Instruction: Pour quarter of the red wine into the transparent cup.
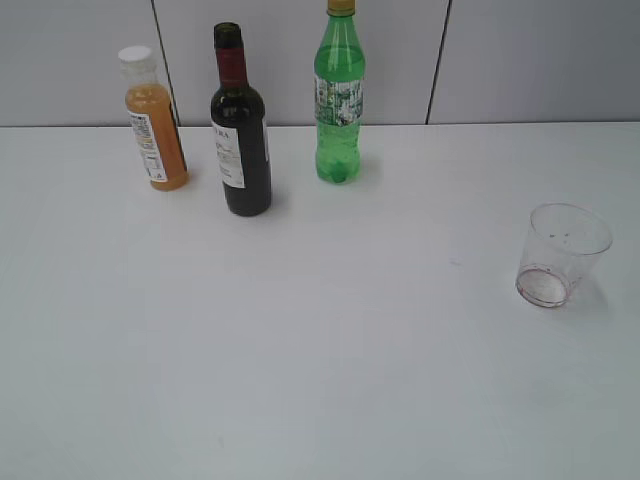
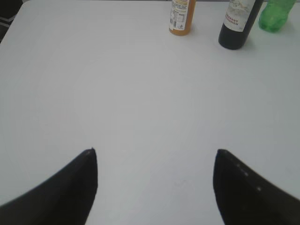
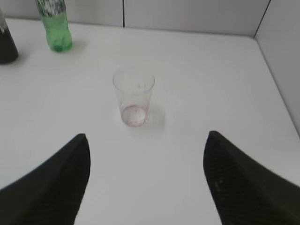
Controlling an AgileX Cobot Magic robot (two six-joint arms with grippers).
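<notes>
Left gripper (image 2: 154,154) with jaws spread wide, nothing between them, two dark fingertips (image 2: 86,164) poking up from the bottom edge over bare white table (image 2: 140,93). Far top of frame, three bottles in a row, all cut off by the upper edge: orange juice bottle (image 2: 181,18) with label, standing upright; wine bottle (image 2: 238,26) to its right, dark glass, white label, base on the table; green bottle (image 2: 277,18) at the top right corner, only lower part visible, just beside the wine bottle. Bottles well apart from the gripper. Dark patch at top left corner past the table edge
</notes>
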